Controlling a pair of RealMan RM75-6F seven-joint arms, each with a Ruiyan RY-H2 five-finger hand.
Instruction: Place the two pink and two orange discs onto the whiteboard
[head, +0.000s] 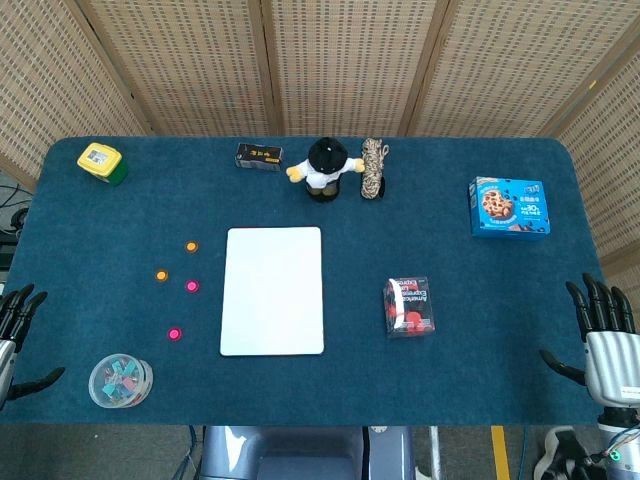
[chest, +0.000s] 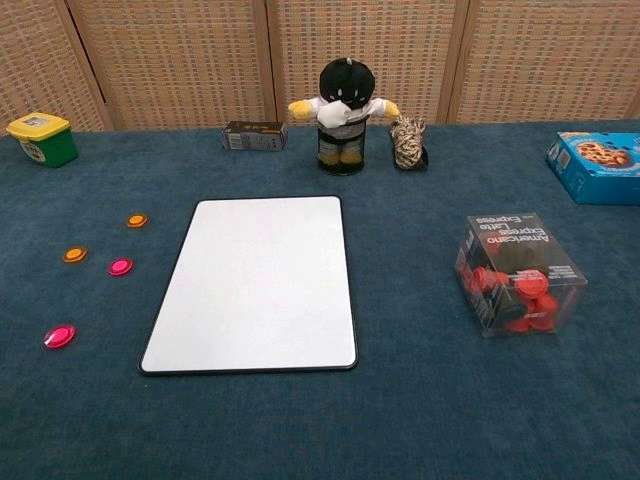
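Left of the flat white rectangular whiteboard at frame centre lie two small orange discs and two small pink discs — both hands, left hand and right hand, spread-fingered, hold nothing at the lower frame corners.

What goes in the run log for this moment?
discs: off whiteboard, on table to its left | left hand: open | right hand: open

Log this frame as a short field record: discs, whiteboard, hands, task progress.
pink discs: two, on the cloth left of the whiteboard
orange discs: two, same side, farther back
whiteboard: bare, flat at table centre
left hand: open, at the near left edge
right hand: open, at the near right edge
progress: no discs placed
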